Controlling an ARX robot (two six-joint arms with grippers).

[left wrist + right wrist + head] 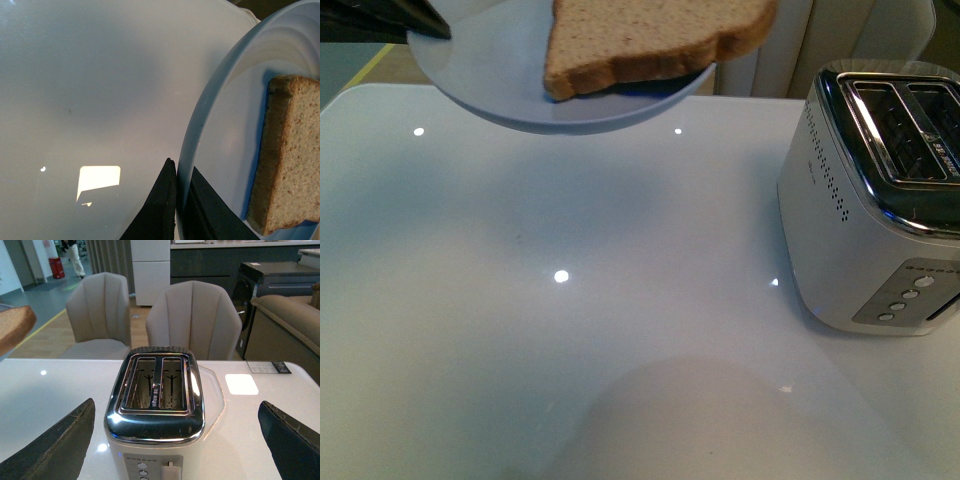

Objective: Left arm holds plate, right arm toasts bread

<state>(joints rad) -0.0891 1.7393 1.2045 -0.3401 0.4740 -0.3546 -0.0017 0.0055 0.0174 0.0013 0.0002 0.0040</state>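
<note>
Plate (510, 95) with bread (650, 40) raised | left hand (182, 172) pinching rim | right hand (176, 405) spread wide facing toaster (155, 385)

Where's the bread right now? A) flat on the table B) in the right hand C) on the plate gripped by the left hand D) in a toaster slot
C: the bread lies on the plate, whose rim the left hand pinches; the toaster slots are empty and the right hand is open.

A white-and-chrome two-slot toaster (855, 225) stands on the glossy white table (520, 350), two beige chairs (192, 320) behind.
</note>
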